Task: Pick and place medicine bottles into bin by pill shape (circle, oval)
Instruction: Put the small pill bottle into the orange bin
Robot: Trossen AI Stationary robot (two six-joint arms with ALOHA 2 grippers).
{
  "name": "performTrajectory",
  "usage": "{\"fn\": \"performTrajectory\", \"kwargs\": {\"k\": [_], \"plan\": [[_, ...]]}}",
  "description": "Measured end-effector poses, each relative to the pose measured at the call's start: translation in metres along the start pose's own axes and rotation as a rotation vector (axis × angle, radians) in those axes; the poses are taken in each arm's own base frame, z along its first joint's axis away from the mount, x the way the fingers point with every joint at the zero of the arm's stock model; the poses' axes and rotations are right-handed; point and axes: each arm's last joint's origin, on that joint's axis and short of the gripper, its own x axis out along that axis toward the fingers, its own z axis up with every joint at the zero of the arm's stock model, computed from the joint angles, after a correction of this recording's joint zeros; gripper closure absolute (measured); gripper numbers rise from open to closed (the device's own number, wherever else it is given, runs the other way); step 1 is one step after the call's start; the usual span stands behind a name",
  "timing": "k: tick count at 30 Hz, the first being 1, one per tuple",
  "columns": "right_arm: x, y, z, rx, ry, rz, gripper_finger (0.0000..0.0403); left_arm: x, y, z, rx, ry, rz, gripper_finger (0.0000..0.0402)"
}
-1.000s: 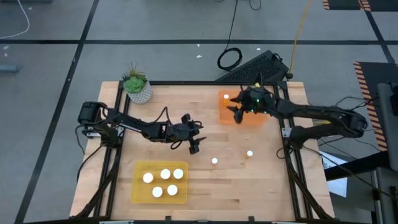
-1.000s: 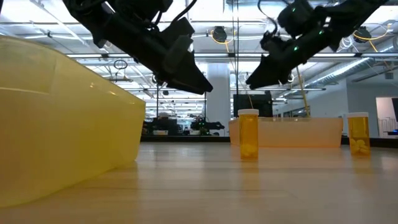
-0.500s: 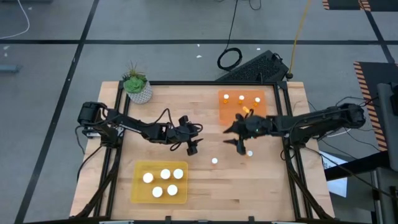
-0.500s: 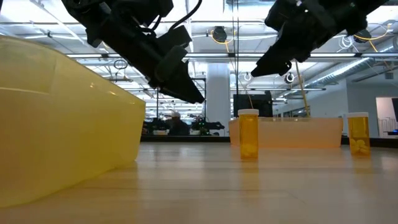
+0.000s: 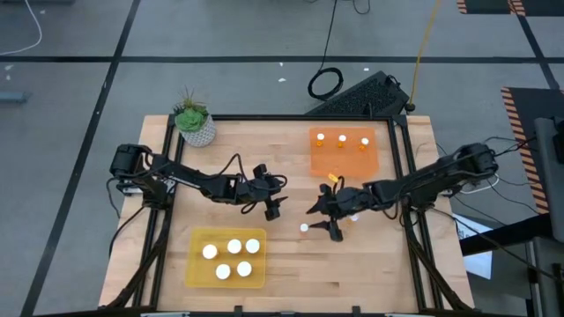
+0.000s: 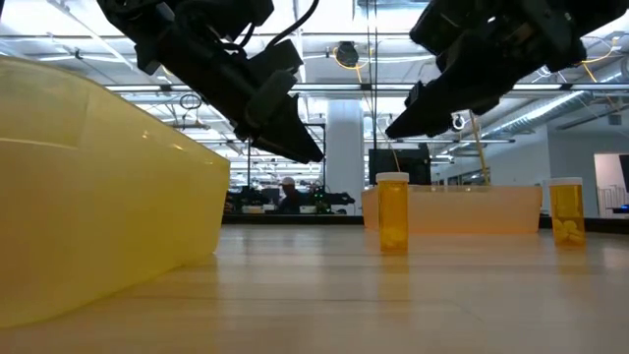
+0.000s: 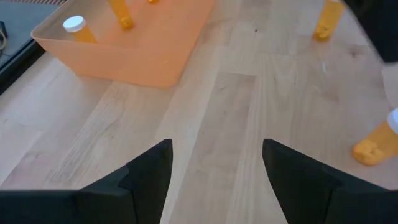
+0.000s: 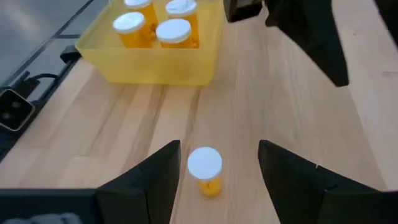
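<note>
Two loose medicine bottles stand upright on the wooden table: one (image 5: pixel 304 227) at mid-table and one (image 5: pixel 353 217) to its right, partly under my right arm. My right gripper (image 5: pixel 322 220) hangs open just right of the first bottle (image 8: pixel 205 169), which shows between and ahead of its fingertips, untouched. My left gripper (image 5: pixel 273 208) hovers open above bare wood at mid-table, left of that bottle. The yellow bin (image 5: pixel 226 257) at the near left holds several bottles. The orange bin (image 5: pixel 344 151) at the far right holds three.
A white pot with a green plant (image 5: pixel 195 123) stands at the far left corner. Black frame rails (image 5: pixel 407 189) run along the table's left and right sides. In the low view the yellow bin's wall (image 6: pixel 98 197) fills the left.
My right gripper has swung from above the orange bin toward the table's near edge and leftward, ending beside the loose bottle at mid-table. With the gripper gone, three bottles show standing in the orange bin.
</note>
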Motion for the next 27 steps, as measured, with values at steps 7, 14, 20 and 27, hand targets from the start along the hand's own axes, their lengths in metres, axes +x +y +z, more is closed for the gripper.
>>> {"fn": "performTrajectory", "kwargs": {"k": [7, 14, 20, 27], "plan": [[0.017, -0.001, -0.009, -0.014, 0.012, 0.037, 0.0159, 0.000, -0.001, 0.000, 0.001, 0.000, -0.002, 0.0151], [0.029, -0.001, -0.015, -0.051, 0.009, 0.081, 0.0159, 0.000, -0.001, 0.000, 0.002, 0.000, -0.003, 0.0151], [0.035, -0.002, -0.020, -0.078, 0.032, 0.076, 0.0160, 0.000, -0.001, 0.000, 0.004, 0.000, -0.004, 0.0151], [0.047, -0.003, -0.028, -0.083, 0.027, 0.102, 0.0160, 0.000, -0.001, 0.000, 0.003, -0.003, -0.006, 0.0151]]}}
